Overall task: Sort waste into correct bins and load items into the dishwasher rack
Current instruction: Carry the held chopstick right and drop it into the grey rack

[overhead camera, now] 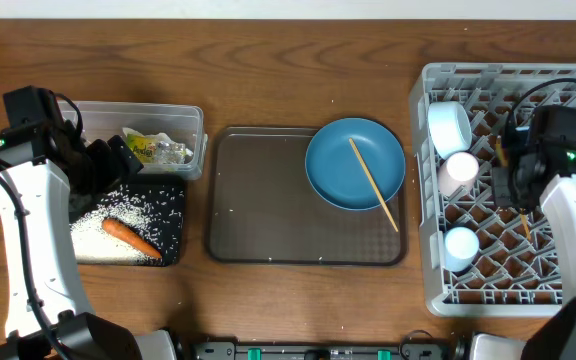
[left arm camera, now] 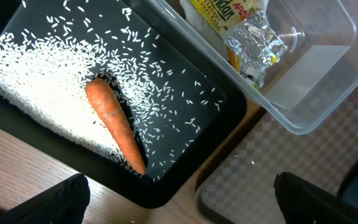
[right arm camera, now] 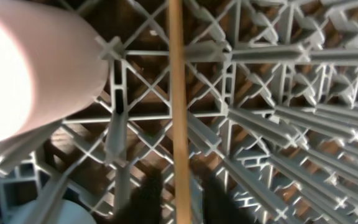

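Shows left fingers (overhead camera: 118,160) spread wide and empty above black tray (overhead camera: 173,200) of rice (overhead camera: 103,225) and carrot (overhead camera: 131,238), wrapper (overhead camera: 153,148) in clear tub (overhead camera: 196,135) alongside, and right fingers (overhead camera: 520,190) low over grey rack (overhead camera: 568,85), chopstick (right arm camera: 178,112) seemingly between them, hold impossible to tell.

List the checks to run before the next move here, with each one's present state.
1. Chopstick at right end effector, over rack: ok.
2. Right end effector has let go: cannot tell.
3. Left end effector open, empty: ok.
4. Bowl, pink cup, blue cup in rack: ok.
5. Plate and second chopstick loaded: not ok; chopstick lies across plate on brown tray.
6. Wrapper in tub; carrot, rice in black tray: ok.
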`<state>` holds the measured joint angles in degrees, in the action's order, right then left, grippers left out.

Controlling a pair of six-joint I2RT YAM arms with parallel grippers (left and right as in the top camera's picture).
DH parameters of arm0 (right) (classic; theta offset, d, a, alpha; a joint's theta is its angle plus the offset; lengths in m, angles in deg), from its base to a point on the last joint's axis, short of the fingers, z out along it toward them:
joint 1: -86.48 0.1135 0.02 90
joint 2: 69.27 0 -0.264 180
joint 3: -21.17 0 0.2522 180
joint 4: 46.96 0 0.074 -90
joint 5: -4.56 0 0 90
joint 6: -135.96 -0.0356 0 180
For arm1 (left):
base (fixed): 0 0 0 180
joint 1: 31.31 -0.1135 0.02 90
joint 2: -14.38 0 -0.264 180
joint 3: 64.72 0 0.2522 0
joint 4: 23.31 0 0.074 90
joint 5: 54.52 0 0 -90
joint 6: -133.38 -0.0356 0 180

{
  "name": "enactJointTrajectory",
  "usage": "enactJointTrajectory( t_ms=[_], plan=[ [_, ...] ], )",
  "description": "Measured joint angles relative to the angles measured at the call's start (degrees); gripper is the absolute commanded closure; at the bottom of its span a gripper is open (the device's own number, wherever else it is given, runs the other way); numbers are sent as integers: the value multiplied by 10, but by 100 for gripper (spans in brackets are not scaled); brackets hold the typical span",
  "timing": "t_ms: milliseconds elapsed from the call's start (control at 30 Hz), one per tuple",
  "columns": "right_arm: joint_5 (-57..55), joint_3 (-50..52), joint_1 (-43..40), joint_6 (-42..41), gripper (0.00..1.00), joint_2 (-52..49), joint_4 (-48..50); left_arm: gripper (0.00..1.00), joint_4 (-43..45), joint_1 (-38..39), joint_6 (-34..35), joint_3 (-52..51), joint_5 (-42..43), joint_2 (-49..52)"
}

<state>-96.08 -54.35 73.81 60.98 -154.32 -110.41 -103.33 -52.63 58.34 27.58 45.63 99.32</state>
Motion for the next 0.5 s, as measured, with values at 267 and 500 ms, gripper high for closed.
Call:
enactJointTrajectory(
  t_ms=[267, 500],
  plan=[
    [4, 0, 0, -10, 32, -7, 7, 2, 0, 0, 0, 0, 0, 0],
    [40, -25, 0, -60, 30, 14, -17, 2, 0, 0, 0, 0, 0, 0]
  ],
)
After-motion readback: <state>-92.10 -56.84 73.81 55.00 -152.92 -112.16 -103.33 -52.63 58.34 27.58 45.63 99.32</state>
